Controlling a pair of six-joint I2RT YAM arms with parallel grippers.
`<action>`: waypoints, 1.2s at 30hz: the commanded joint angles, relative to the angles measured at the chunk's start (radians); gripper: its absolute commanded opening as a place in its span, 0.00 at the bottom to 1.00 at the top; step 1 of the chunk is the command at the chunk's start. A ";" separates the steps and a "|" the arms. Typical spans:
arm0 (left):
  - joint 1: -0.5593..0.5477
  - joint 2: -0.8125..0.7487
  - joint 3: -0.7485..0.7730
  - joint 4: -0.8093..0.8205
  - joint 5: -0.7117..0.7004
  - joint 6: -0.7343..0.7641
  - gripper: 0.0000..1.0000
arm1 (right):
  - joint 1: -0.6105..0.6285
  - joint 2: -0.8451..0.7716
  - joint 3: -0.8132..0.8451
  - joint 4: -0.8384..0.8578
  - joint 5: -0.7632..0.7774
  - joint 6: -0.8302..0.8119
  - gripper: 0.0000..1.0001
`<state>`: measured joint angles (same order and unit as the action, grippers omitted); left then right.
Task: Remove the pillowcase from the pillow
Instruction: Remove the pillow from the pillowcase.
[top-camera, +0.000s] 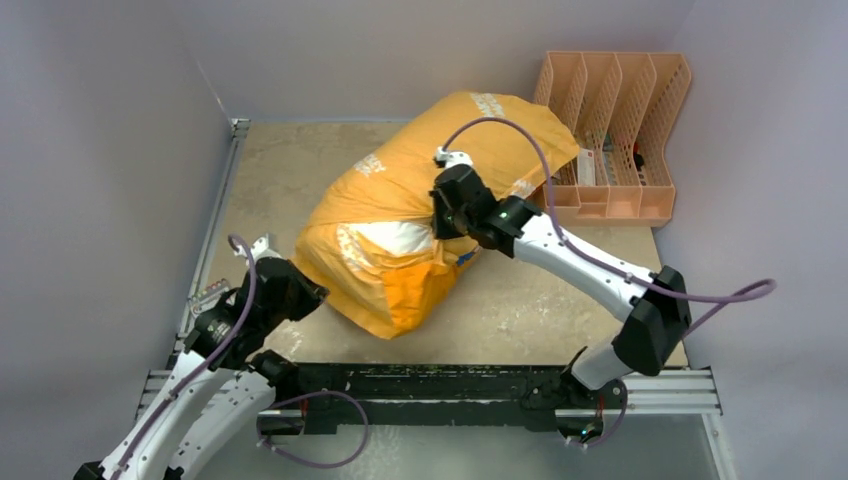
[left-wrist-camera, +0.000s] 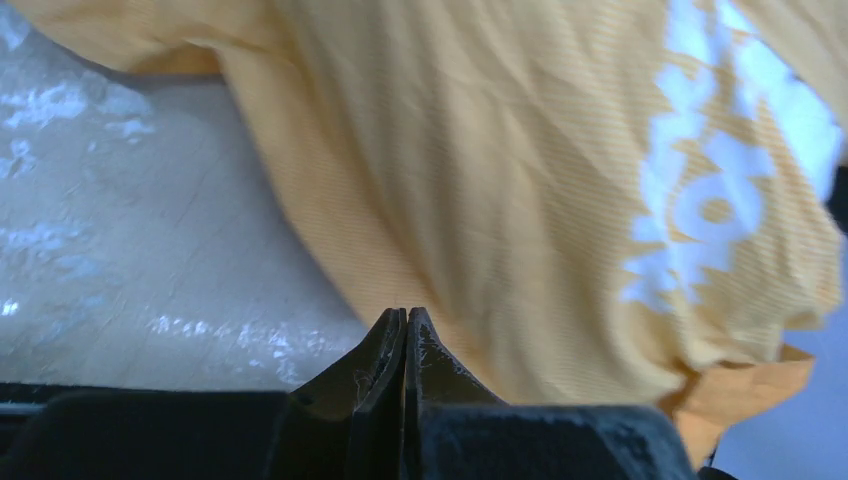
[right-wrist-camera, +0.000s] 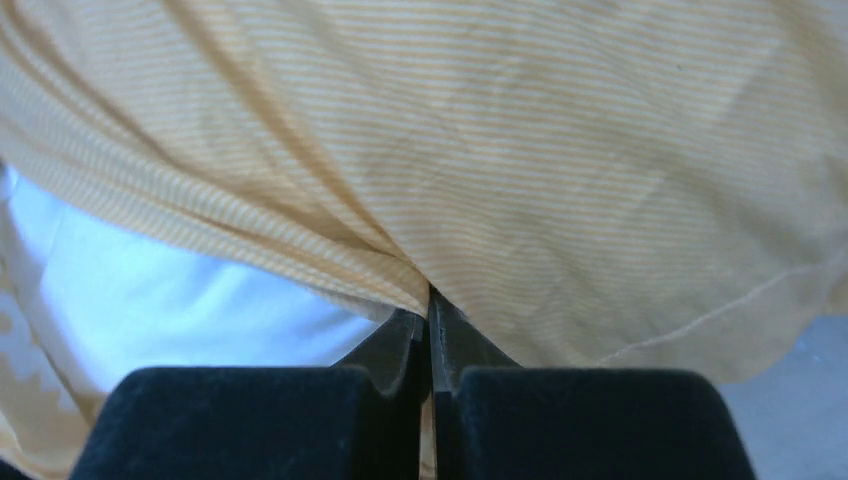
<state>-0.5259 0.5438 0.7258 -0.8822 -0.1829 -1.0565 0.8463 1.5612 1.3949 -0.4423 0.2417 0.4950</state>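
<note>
The orange-yellow pillowcase (top-camera: 450, 150) with white lettering lies slantwise across the middle of the table, still round the pillow. The white pillow (top-camera: 395, 238) shows through a gap near the near end. My right gripper (top-camera: 440, 222) sits on top by that gap. In the right wrist view it (right-wrist-camera: 430, 295) is shut on a gathered fold of the pillowcase (right-wrist-camera: 550, 150), with the white pillow (right-wrist-camera: 150, 290) to its left. My left gripper (top-camera: 308, 291) is at the near-left corner. In the left wrist view it (left-wrist-camera: 407, 318) is shut, nothing visible between its tips, the pillowcase (left-wrist-camera: 500, 180) just beyond.
A peach desk organiser (top-camera: 620, 130) stands at the back right, touching the far end of the pillowcase. Grey walls close in the table (top-camera: 290, 170) on the left, back and right. The arms' base rail (top-camera: 450, 385) runs along the near edge.
</note>
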 joint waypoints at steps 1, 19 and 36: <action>0.005 -0.044 -0.062 -0.131 -0.049 -0.077 0.00 | -0.094 -0.045 -0.112 -0.032 0.105 0.074 0.00; 0.004 0.346 0.084 0.434 0.177 0.027 0.76 | 0.001 -0.083 -0.351 0.173 -0.191 0.022 0.00; 0.004 0.133 -0.115 0.242 0.097 0.013 0.00 | 0.090 0.027 0.193 -0.039 -0.271 -0.318 0.62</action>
<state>-0.5220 0.7227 0.6430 -0.5194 -0.0822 -1.0389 0.8627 1.5082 1.3872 -0.3958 -0.0299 0.3138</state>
